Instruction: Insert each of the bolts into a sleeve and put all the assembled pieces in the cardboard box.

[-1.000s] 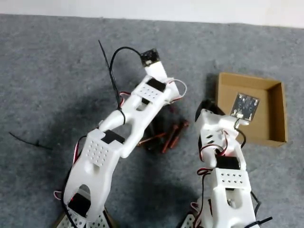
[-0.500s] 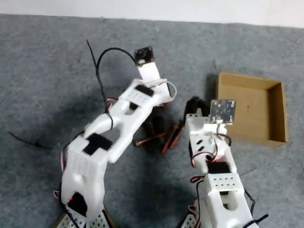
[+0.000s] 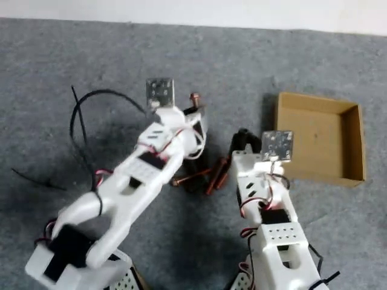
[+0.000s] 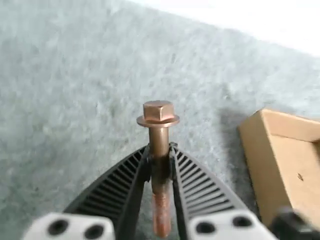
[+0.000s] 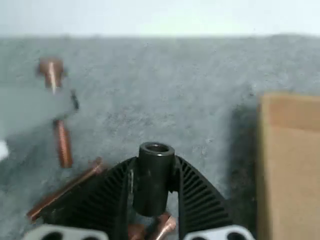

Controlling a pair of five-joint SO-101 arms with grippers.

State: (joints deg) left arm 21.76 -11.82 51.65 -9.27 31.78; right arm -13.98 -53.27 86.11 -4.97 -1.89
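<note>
Bolt (image 4: 159, 120), pinched head-out by left gripper (image 4: 160, 150), was apart from sleeve (image 5: 152, 180) clamped bore-out in right gripper (image 5: 153, 162), not yet aligned

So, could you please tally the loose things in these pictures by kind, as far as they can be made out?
Copper bolts: 4, one in the left gripper, three lying in a pile
Black sleeves: at least 2, one in the right gripper, at least one in the pile
Cardboard box: 1
Black cable tie: 1
Total: at least 8 that can be made out; the arms may hide more in the pile.
</note>
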